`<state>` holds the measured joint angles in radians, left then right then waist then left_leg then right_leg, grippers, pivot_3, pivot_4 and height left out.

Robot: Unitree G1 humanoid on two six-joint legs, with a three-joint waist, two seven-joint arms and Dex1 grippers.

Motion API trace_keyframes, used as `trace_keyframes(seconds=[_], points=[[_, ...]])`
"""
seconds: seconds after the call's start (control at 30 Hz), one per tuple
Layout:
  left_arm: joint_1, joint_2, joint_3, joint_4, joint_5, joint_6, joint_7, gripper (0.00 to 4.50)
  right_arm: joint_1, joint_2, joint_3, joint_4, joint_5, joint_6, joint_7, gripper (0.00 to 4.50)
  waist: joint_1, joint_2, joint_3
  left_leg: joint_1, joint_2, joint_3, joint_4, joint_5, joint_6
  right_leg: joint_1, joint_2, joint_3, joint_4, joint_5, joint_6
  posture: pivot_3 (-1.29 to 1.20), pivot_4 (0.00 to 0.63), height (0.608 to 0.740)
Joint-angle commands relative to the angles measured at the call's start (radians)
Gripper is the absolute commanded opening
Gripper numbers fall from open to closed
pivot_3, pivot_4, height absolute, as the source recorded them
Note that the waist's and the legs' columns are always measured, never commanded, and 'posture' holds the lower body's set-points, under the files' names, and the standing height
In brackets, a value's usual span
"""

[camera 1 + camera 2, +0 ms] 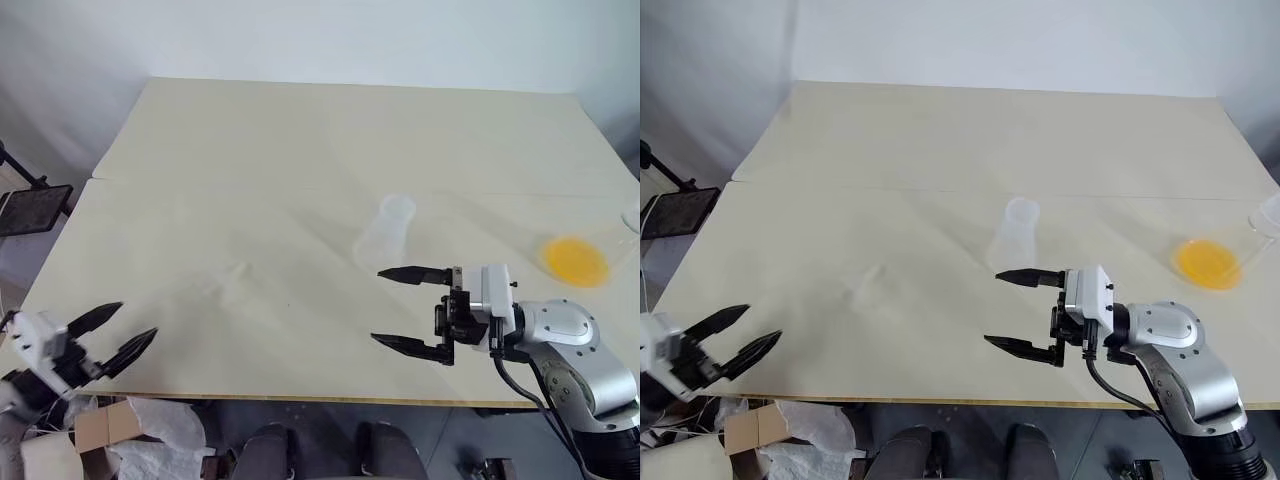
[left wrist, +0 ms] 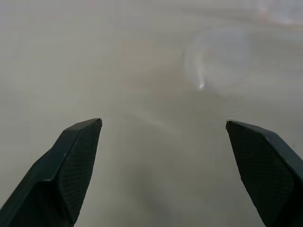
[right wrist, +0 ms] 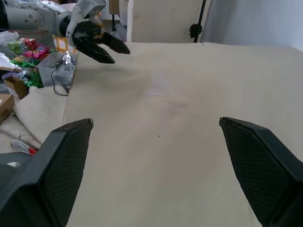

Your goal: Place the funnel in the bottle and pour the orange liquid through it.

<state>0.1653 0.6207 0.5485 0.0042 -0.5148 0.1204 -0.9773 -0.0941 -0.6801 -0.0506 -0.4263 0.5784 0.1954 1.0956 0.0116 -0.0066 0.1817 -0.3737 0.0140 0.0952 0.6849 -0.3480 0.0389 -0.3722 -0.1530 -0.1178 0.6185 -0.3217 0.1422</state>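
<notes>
Starting at the near edge, there's crumpled white plastic and a brown cardboard box (image 1: 92, 428) on the floor. Over the big pale cream table (image 1: 250, 180), the left gripper (image 1: 128, 335) hangs at the near left corner, black fingers spread and empty; the right gripper (image 1: 398, 308) sits near right, spread too, holding nothing. Just beyond it stands the small frosted-clear bottle (image 1: 385, 232), and the bright yellow-orange liquid (image 1: 575, 260) pools in a clear flask at the right edge. Farther back, a plain white wall (image 1: 320, 40).
</notes>
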Motion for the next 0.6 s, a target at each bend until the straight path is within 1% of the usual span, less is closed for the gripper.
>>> trace_keyframes(seconds=[0.03,0.17,0.27,0.43,0.6], points=[[-0.072,-0.013,-0.078,-0.001,0.027,0.009,0.045,4.47,0.038,-0.019,-0.046,-0.016,0.006,-0.007,-0.006,4.5,-0.001,0.0,0.0,0.0,0.0,0.001,0.0,0.0,0.0,0.0,0.001,-0.001,0.0,0.0,0.0,0.0,0.15,0.74],[-0.209,-0.03,-0.149,0.107,0.079,-0.007,0.107,4.47,0.093,-0.01,-0.067,-0.033,-0.01,-0.02,-0.037,4.5,0.0,0.0,0.0,0.0,0.0,0.001,0.0,0.0,0.0,-0.001,0.002,-0.002,0.001,0.0,0.0,0.0,0.15,0.74],[-0.264,-0.036,-0.201,0.148,0.099,-0.011,0.103,3.88,0.135,-0.002,-0.08,-0.05,-0.02,-0.03,-0.063,4.5,-0.003,-0.001,0.0,0.0,0.0,0.002,0.0,0.0,0.0,-0.001,0.003,-0.002,0.002,0.0,0.0,0.0,0.15,0.74],[-0.295,-0.034,-0.24,0.176,0.1,-0.009,0.094,2.3,0.187,0.009,-0.092,-0.077,-0.028,-0.046,-0.102,4.5,-0.01,-0.001,0.0,0.001,0.001,0.003,-0.001,0.0,0.0,-0.001,0.003,-0.002,0.002,0.0,0.0,0.0,0.15,0.74],[-0.288,-0.018,-0.248,0.142,0.078,0.014,0.077,0.77,0.2,0.019,-0.09,-0.078,-0.04,-0.06,-0.122,4.5,-0.01,-0.001,0.0,0.001,0.001,0.003,-0.001,0.0,0.0,-0.001,0.003,-0.002,0.002,0.0,0.0,0.0,0.15,0.74]])
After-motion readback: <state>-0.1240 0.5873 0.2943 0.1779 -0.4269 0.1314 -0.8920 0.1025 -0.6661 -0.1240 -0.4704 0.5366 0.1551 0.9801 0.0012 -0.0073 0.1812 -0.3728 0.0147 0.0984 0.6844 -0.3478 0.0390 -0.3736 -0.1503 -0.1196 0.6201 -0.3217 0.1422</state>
